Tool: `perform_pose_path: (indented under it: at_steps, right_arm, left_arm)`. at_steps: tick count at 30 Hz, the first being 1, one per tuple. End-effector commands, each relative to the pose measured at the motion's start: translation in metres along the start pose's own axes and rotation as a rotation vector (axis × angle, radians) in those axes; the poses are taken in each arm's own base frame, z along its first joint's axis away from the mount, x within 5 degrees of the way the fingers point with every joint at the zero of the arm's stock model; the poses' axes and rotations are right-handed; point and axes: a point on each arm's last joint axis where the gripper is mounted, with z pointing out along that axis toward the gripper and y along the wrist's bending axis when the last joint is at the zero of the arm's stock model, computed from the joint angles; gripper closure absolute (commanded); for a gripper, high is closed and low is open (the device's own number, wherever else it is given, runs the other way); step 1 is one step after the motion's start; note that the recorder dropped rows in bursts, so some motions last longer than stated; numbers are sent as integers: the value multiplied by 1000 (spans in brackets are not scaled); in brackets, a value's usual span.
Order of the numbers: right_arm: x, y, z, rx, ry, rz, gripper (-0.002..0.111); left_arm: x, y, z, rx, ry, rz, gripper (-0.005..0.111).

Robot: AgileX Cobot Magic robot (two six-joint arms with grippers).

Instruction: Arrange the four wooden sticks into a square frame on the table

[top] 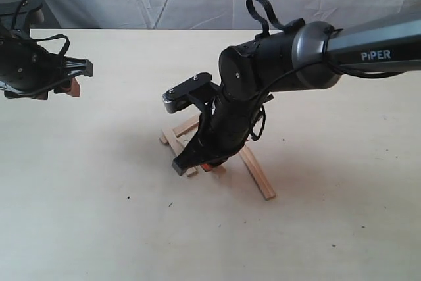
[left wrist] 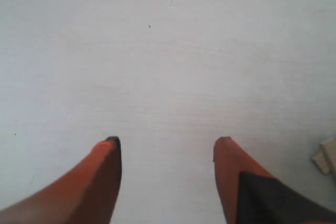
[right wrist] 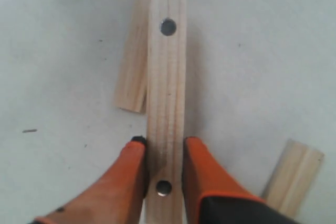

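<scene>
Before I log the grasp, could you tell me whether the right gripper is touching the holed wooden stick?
Touching: the right wrist view shows both fingers of the right gripper pressed against the edges of the holed wooden stick.

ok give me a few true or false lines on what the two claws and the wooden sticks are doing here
1. The right claw is closed on a flat tan wooden stick with two dark holes. True.
2. The left claw holds a stick too. False: it is open and empty above the pale cream table.
3. Another plain tan wooden stick lies right beside the held one. True.
4. Both claws are over the sticks. False: only the right one is; the left is off to the table's left side.
</scene>
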Motion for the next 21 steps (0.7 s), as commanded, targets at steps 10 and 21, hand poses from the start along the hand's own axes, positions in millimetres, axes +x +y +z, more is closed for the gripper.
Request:
perform_pose_path:
  at_steps: [10,21]
  right_arm:
    - [0,0,-1,5,8,-18,69]
    - [-4,-25,-22,22,-59,123,69]
  left_arm:
    - [1,-1,-2,6,-3,-8,54]
    - [1,-3,-2,10,0,0,54]
